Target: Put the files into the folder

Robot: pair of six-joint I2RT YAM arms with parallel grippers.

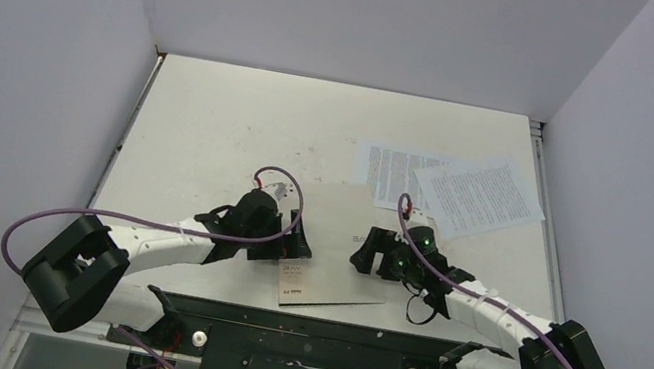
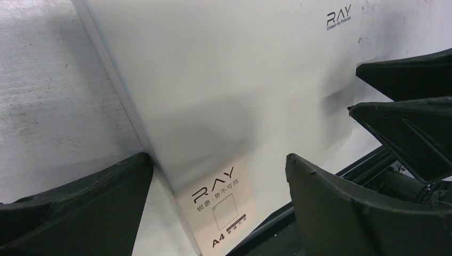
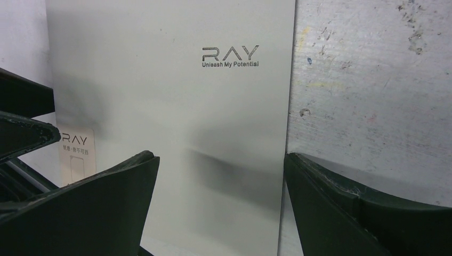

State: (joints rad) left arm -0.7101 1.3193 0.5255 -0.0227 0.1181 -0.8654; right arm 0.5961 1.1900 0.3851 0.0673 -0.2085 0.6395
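Observation:
The folder [image 1: 333, 242] lies shut and flat on the table between my two grippers, silvery-grey cover up, with a pale label [image 1: 291, 280] at its near left corner. The files [image 1: 475, 198], two printed white sheets, lie overlapping at the back right, the other sheet [image 1: 392, 166] partly underneath. My left gripper [image 1: 290, 239] is open, its jaws either side of the folder's left edge [image 2: 160, 176]. My right gripper [image 1: 366, 252] is open, its jaws either side of the folder's right edge [image 3: 285, 133]. Nothing is held. In each wrist view the other gripper's fingers [image 2: 410, 128] show across the cover.
The grey table [image 1: 231, 127] is boxed in by white walls at the left, back and right. A black mounting rail [image 1: 305, 343] runs along the near edge, right below the folder's near corner.

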